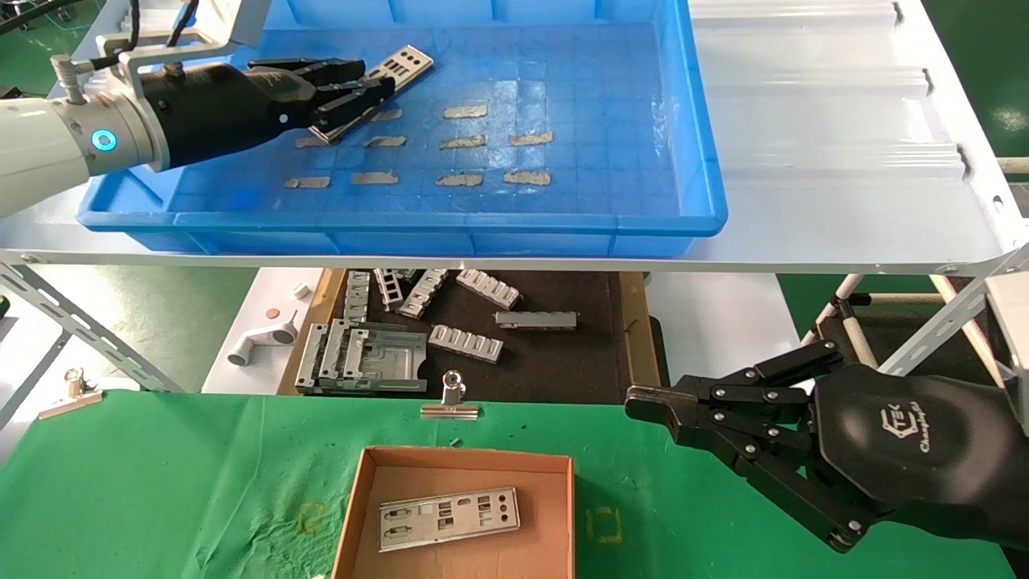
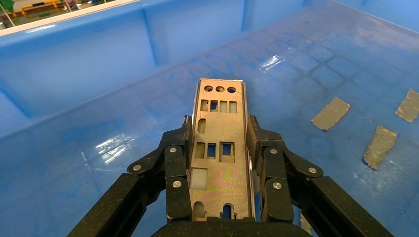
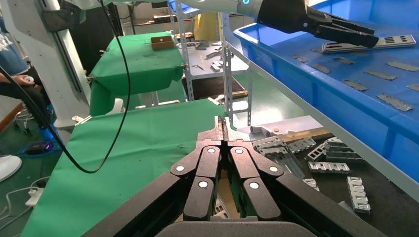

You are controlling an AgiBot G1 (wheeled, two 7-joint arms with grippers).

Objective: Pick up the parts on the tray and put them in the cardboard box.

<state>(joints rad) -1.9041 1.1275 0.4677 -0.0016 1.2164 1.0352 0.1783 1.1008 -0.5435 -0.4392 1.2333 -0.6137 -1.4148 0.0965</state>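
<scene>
The blue tray [image 1: 402, 221] sits on the white shelf, and its floor shows in the left wrist view [image 2: 74, 64]. My left gripper [image 1: 354, 92] is in the tray's far left part, shut on a silver punched strip [image 1: 406, 60]. In the left wrist view the fingers [image 2: 173, 148] clamp the long edges of the strip [image 2: 220, 98]. I cannot tell whether the strip touches the floor. The cardboard box [image 1: 354, 498] stands on the green cloth with one strip [image 1: 448, 519] lying inside. My right gripper [image 1: 643, 406] is shut and empty, low and to the right of the box; it shows in its own view too [image 3: 222, 123].
Tan tape scraps [image 1: 465, 111] dot the tray floor. Under the white shelf [image 1: 844, 161], ribbed grey blocks [image 1: 466, 342] and a grey bracket [image 1: 362, 358] lie on a dark mat. Metal clips [image 1: 452, 398] hold the green cloth's far edge.
</scene>
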